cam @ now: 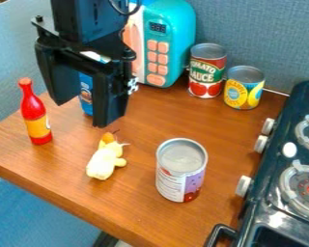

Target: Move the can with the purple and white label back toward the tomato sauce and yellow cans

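Closest to the camera, at the lower right of the frame, the black toy stove borders the wooden desk. Left of it, in the lower middle, an open-topped can stands upright. A small yellow plush toy lies left of that can, apart from it, its long axis slanting from lower left up to its orange-tipped end at upper right. That end points towards the gripper, which hangs over the upper left, its fingers spread with nothing pinched. From the fingertips, the plush is downward and slightly right in the frame, near but untouched. Farther left, a red bottle stands upright.
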Tool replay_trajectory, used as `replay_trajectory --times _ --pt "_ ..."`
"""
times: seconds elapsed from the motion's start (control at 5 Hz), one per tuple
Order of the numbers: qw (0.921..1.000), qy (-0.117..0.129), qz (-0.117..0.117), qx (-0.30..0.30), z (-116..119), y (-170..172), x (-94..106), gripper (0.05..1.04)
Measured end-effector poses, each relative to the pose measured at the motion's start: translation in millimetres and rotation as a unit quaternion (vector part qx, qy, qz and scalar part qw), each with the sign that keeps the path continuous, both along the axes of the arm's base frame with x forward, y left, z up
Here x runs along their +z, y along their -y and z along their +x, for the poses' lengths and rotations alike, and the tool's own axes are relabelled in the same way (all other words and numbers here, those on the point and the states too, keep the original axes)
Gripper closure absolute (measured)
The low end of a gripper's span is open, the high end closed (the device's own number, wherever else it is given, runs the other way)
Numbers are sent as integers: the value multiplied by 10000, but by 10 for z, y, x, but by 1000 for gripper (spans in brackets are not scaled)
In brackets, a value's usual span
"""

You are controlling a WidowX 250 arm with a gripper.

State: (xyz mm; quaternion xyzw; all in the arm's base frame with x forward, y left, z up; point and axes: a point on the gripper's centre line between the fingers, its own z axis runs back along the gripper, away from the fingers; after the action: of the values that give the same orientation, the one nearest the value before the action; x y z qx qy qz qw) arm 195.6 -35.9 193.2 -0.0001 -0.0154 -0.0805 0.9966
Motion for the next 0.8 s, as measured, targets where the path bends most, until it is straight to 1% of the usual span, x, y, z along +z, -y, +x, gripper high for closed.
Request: replay_trajectory --times 0.2,0.4,0.6,0.8 --pt "10000 -75 13 38 -4 2 -53 83" --pt "9996 -42 61 279 98 175 -294 83" --pt "9993 -102 91 358 160 223 -549 83" --pt "9991 -161 108 367 225 246 -727 83"
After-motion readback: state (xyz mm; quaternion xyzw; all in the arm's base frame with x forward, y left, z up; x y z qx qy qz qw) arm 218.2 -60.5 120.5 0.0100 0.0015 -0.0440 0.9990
